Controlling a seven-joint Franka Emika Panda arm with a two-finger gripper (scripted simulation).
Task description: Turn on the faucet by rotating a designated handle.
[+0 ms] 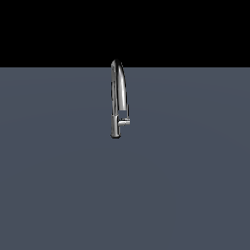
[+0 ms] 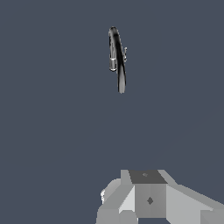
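Observation:
A slim chrome faucet (image 1: pixel 116 128) stands upright on the flat grey surface in the middle of the exterior view, its narrow arched spout rising from a straight stem. The handle (image 1: pixel 125 121) is a short chrome stub sticking out of the stem toward the exterior view's right. The arm does not show in the exterior view. In the wrist view I look down on the faucet (image 2: pixel 117 57), and the handle (image 2: pixel 125 52) shows as a tiny nub beside the spout. Grey parts of my gripper (image 2: pixel 148 194) fill the picture's edge, well apart from the faucet. Its fingertips are not distinct.
The faucet stands on a plain grey-blue floor (image 1: pixel 185 185) that spreads out in every direction. Behind the far edge of the floor the background is black.

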